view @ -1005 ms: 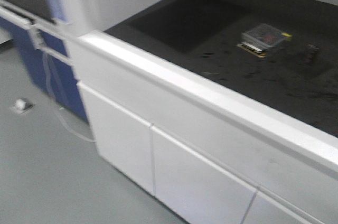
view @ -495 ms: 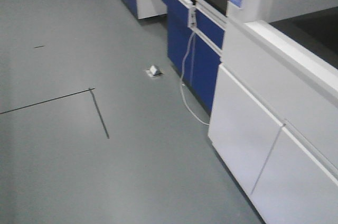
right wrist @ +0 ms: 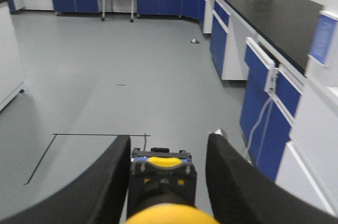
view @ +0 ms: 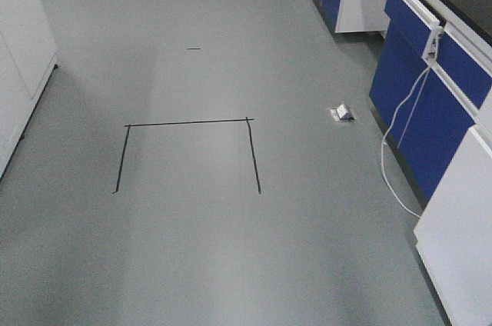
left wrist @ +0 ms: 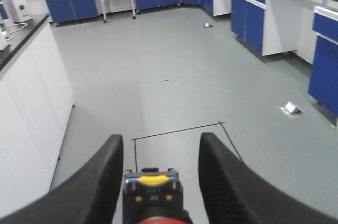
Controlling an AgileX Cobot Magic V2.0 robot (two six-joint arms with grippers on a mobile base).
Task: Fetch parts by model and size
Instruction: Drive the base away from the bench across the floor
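- Grey lab floor (view: 231,264), a black tape rectangle (view: 188,122) mid-aisle, blue cabinets (view: 430,111) along the right.
- Left end effector (left wrist: 160,147), held level and forward, clamps the red-capped switch (left wrist: 152,192).
- Right end effector (right wrist: 169,143), same pose, clamps the yellow-capped switch (right wrist: 162,176).
- Both parts look fetched; drop-off remains, I'd say.

The red-capped switch (left wrist: 153,197) shows only a sliver of its cap at the left wrist view's bottom edge; the yellow-capped switch (right wrist: 163,189) is likewise cropped (any grip on either lies out of frame); the small floor object (view: 342,113) is too small to identify
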